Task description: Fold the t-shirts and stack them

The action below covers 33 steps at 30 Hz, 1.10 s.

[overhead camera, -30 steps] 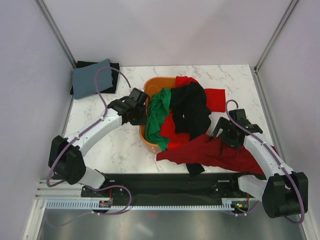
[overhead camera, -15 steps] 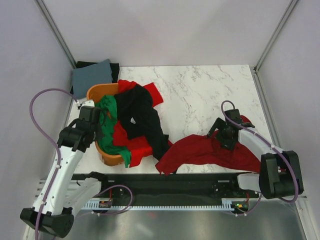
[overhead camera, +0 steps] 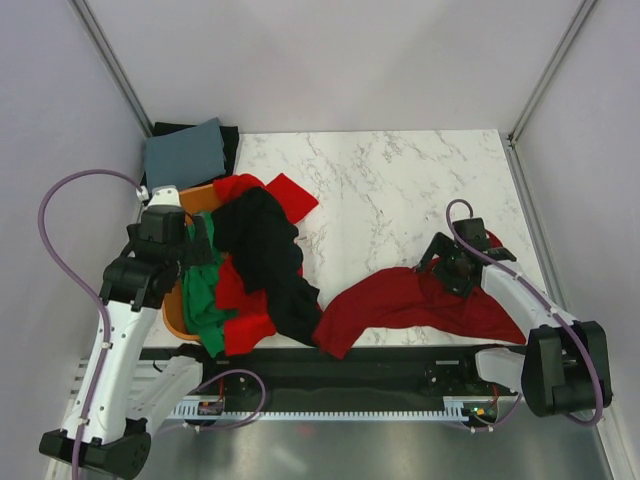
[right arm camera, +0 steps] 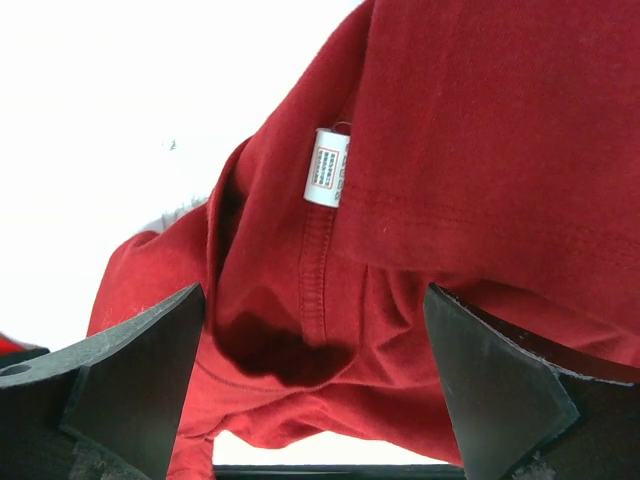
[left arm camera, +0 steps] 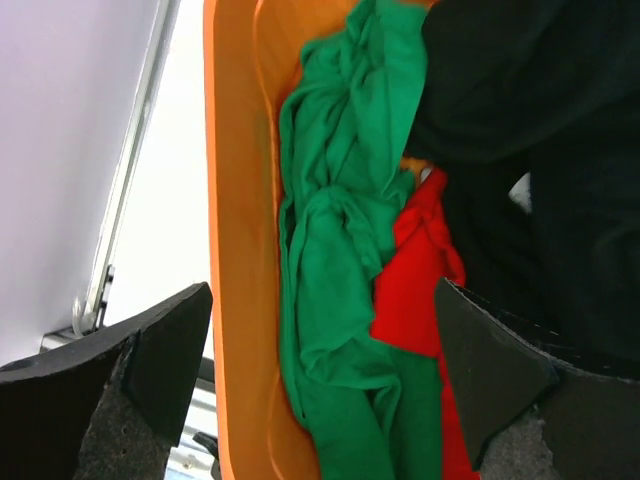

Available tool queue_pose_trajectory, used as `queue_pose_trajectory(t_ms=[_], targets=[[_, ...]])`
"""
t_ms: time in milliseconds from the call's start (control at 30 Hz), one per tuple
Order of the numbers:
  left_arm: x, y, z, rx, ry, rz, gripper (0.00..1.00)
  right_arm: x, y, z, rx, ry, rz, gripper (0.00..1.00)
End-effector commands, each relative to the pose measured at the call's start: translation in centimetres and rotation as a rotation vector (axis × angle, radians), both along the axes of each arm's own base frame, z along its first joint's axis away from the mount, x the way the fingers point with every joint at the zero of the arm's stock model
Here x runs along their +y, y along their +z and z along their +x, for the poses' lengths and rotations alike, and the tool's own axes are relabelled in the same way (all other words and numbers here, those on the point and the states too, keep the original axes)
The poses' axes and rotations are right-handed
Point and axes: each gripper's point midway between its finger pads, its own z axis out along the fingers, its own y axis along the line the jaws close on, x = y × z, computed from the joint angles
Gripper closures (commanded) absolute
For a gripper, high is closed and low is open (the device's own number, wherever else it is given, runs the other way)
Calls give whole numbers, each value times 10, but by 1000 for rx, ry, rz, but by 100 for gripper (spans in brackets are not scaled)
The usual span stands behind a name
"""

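From above, the left gripper [overhead camera: 193,248] is hovering over the left edge of the orange tub [overhead camera: 173,322], which is sitting at the table's [overhead camera: 400,180] near-left corner. A green t-shirt [overhead camera: 205,300], a black t-shirt [overhead camera: 262,245] and a bright red t-shirt [overhead camera: 278,192] are spilling out of the tub. The right gripper [overhead camera: 452,266] is hanging over the dark red t-shirt [overhead camera: 395,302], which is lying spread along the near edge. A folded grey-blue cloth [overhead camera: 183,152] is resting in the far-left corner.

At the left wrist, the fingers [left arm camera: 170,350] are standing spread wide, pinching nothing, with the green shirt bunched below them against the tub wall.

At the right wrist, the fingers [right arm camera: 500,380] are also spread wide, empty, just above the dark red shirt's collar and white label [right arm camera: 325,167].
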Motion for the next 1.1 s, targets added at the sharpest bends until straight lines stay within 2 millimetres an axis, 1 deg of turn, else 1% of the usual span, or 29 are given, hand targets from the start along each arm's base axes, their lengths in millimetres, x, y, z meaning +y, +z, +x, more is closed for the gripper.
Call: queue_pose_trajectory(t_ms=[0,33,67,100,167,200,267,300,333,367,400,433,467,500,600,633,667,700,733,767,800,833,867,900,933,967,1000,1033,1067], targets=[[-3,40,11,-105,-32,-8,1,-1,6,-2,-22,17,-8,2],[-12,54,15,-143,-54,-59,1,0,8,-1,-26,24,-1,2],[-25,56,21,-135,-101,-101,1,1,9,0,-29,23,2,2],[-52,60,27,-143,-208,-200,1,1,9,0,-30,30,2,2],[-81,58,41,-118,-243,-331,0,3,11,2,-30,34,10,2],[-105,57,46,-104,-305,-377,0,3,11,3,-29,39,9,2],[-136,58,54,-86,-349,-414,0,3,12,3,-32,43,11,2],[-166,44,59,-24,-407,-385,0,3,12,2,-31,47,8,2],[-186,54,65,-40,-437,-407,0,3,12,1,-34,51,5,2],[-203,49,69,-10,-460,-414,0,2,11,0,-31,50,0,2],[-234,29,70,71,-508,-427,0,1,12,-1,-33,49,-3,2],[-254,29,76,83,-526,-473,0,1,10,-3,-29,51,-4,2],[-271,22,76,113,-555,-494,0,0,9,-5,-24,51,-5,2],[-295,-3,73,202,-599,-503,0,1,9,-7,-24,53,-3,2],[-314,-36,72,300,-618,-513,0,0,9,-12,-18,58,-5,2],[-308,-58,71,340,-606,-466,0,0,9,-13,-19,58,-8,2],[-301,-68,69,354,-592,-436,0,-2,10,-14,-20,62,-14,2],[-288,-76,70,361,-564,-407,0,-2,12,-16,-22,66,-19,2],[-271,-97,59,412,-545,-374,0,-4,12,-17,-21,67,-28,2],[-260,-91,55,388,-544,-380,0,-5,12,-17,-22,67,-34,2],[-239,-96,55,392,-505,-374,0,-6,12,-19,-23,69,-40,2],[-218,-111,44,420,-479,-355,0,-6,12,-19,-23,70,-39,2],[-201,-98,41,370,-462,-374,0,-5,11,-19,-24,72,-35,2],[-172,-95,45,344,-387,-406,0,-5,10,-19,-21,70,-32,2],[-152,-104,36,354,-372,-400,0,-4,9,-19,-15,69,-27,2],[-137,-89,33,283,-370,-415,0,-2,7,-19,-6,72,-20,2],[-105,-91,34,268,-285,-390,0,-2,7,-18,-7,72,-17,2],[-91,-79,37,229,-266,-367,0,-1,9,-15,-12,74,-12,2],[-84,-68,37,204,-280,-359,0,0,8,-15,-6,75,-11,2]])
